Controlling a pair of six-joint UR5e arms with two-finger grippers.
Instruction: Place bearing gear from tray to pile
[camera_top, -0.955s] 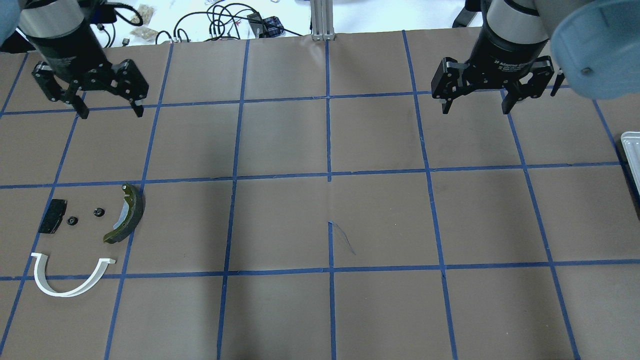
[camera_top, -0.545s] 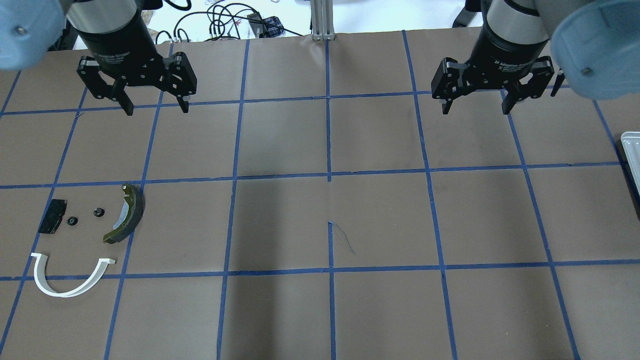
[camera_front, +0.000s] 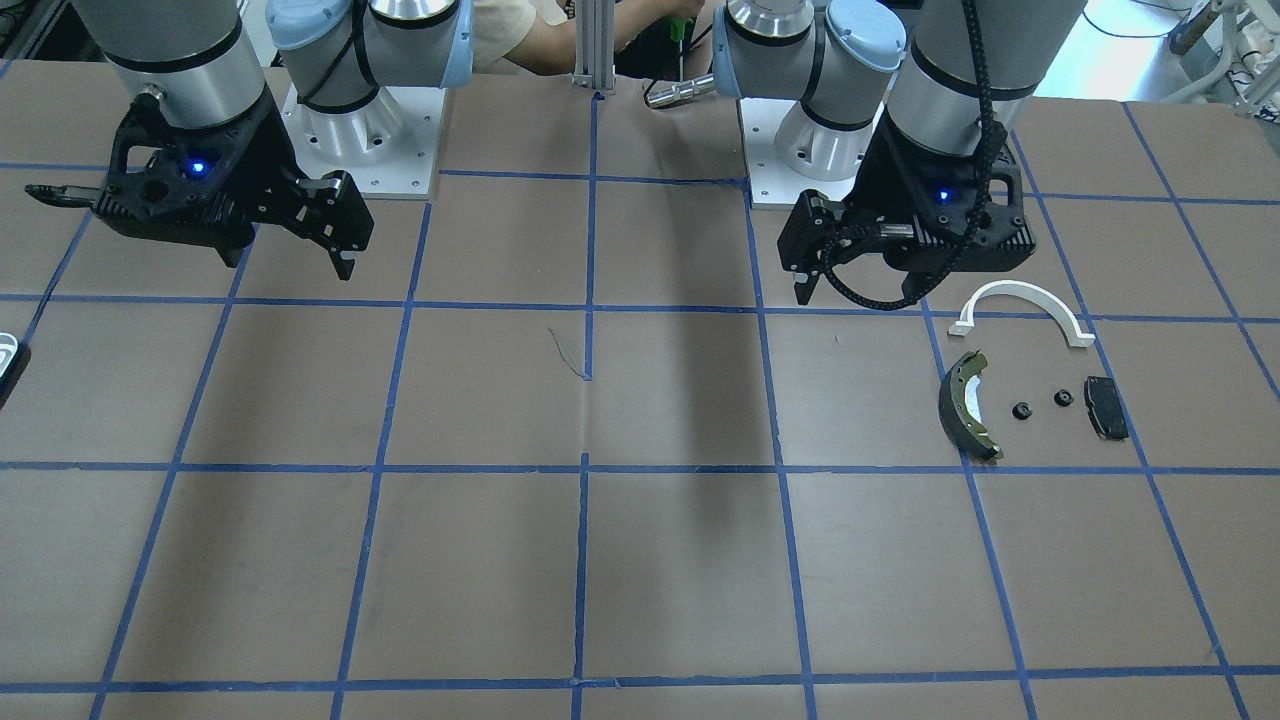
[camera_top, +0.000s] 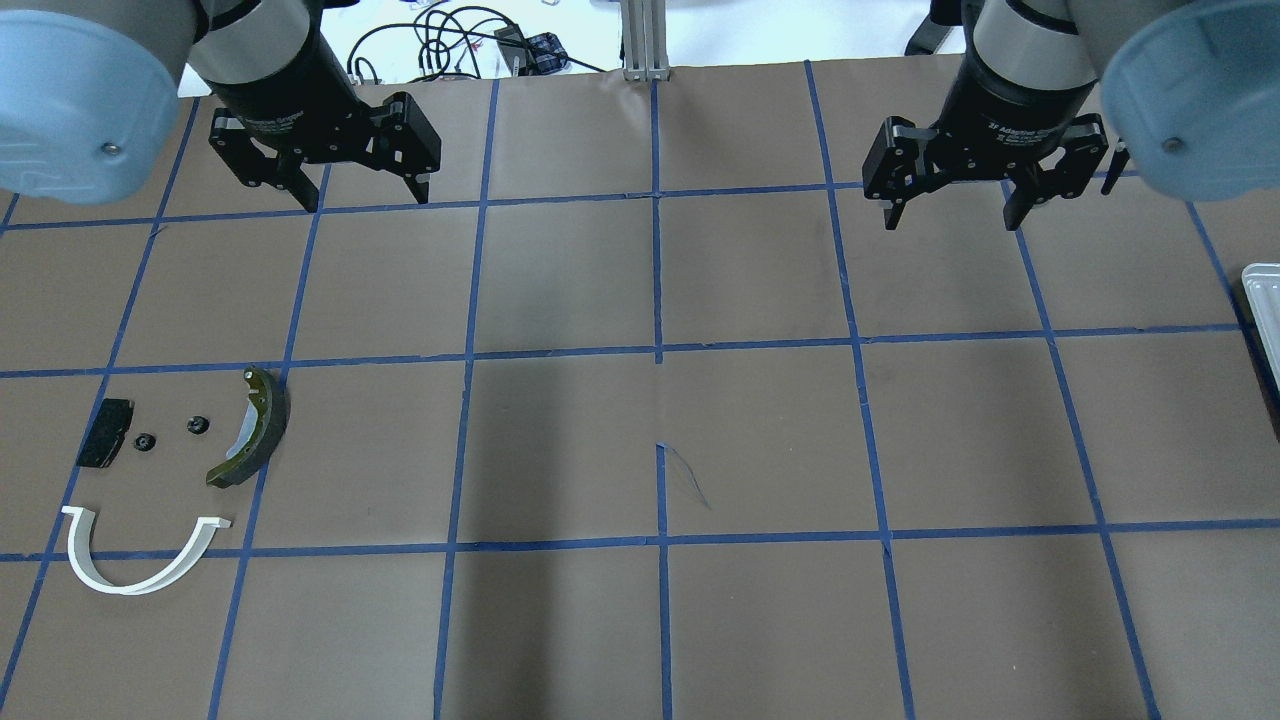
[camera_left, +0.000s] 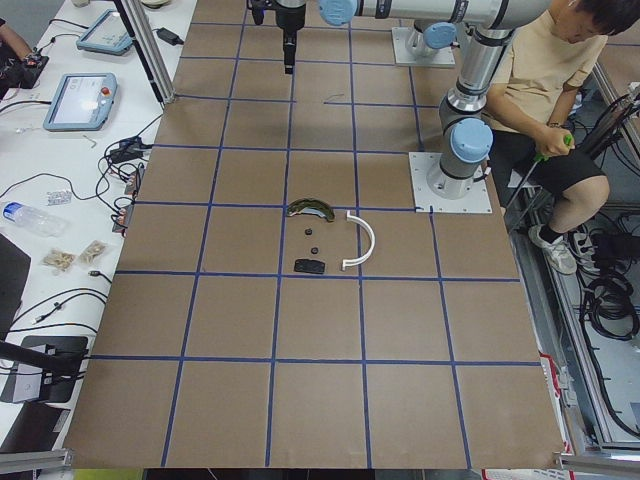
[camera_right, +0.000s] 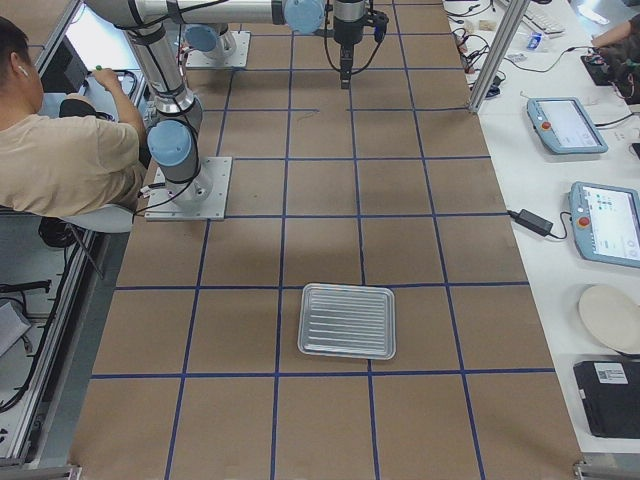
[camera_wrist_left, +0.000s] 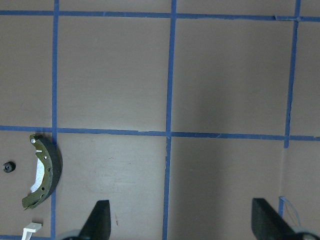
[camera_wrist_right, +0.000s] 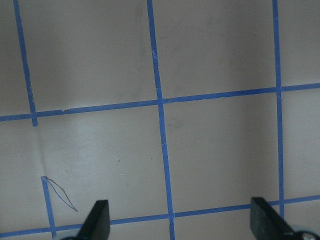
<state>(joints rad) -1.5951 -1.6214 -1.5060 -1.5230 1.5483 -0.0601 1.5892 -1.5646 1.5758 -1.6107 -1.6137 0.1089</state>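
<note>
Bearing gear: the bearing gear (camera_top: 197, 424) lies on the table (camera_top: 760, 440) inside the pile, beside a second gear (camera_top: 145, 441) (both small, black, hard to tell apart).
Pile: the gears sit between the black pad (camera_top: 105, 432) and the brake shoe (camera_top: 255, 430), touching neither; the white bracket (camera_top: 127, 588) lies near.
Tray: the tray (camera_right: 347, 320) is well apart and shows only its ribbed floor.
Left end effector: the left end effector (camera_top: 367, 200) is released and empty; in 1 s it slid along the far row toward the middle.
Right end effector: the right end effector (camera_top: 952, 222) is released, empty and unmoved.
Meaning: the placing looks done, and the left arm is likely retreating.
</note>
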